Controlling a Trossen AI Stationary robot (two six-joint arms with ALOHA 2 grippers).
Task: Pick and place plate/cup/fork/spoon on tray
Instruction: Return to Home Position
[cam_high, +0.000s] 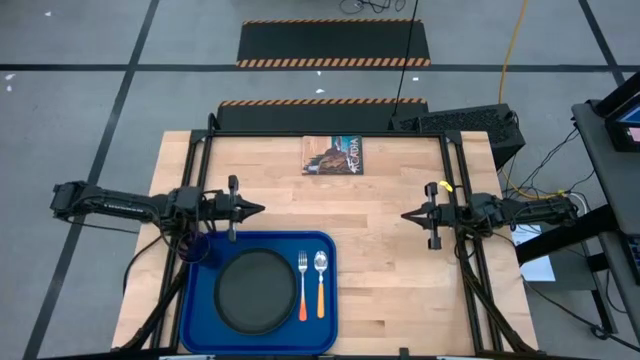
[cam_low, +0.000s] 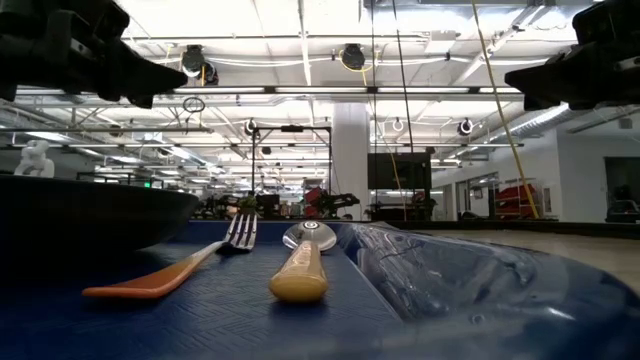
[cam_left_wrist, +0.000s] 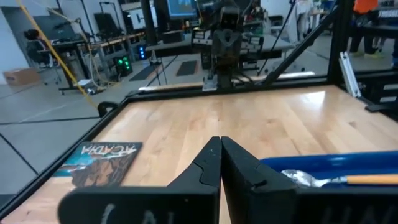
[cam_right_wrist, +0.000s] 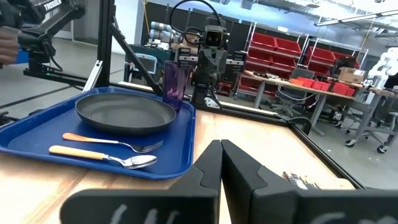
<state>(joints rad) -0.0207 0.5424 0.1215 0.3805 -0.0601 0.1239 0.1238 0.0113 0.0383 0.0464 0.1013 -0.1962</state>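
The blue tray (cam_high: 200, 320) lies at the table's near left. On it are the black plate (cam_high: 256, 291), the purple cup (cam_high: 197, 249) at its far left corner, and the orange-handled fork (cam_high: 303, 288) and spoon (cam_high: 321, 285) side by side to the plate's right. The right wrist view shows them too: plate (cam_right_wrist: 124, 111), cup (cam_right_wrist: 175, 81), fork (cam_right_wrist: 112, 142), spoon (cam_right_wrist: 102, 156). My left gripper (cam_high: 262, 209) is shut and empty, above the table just beyond the tray's far edge. My right gripper (cam_high: 405, 215) is shut and empty, above the table's right part.
A booklet with a picture cover (cam_high: 333, 155) lies at the table's far middle. Black frame rails (cam_high: 455, 180) run along the table's left and right sides. Bare wood shows between the two grippers and right of the tray.
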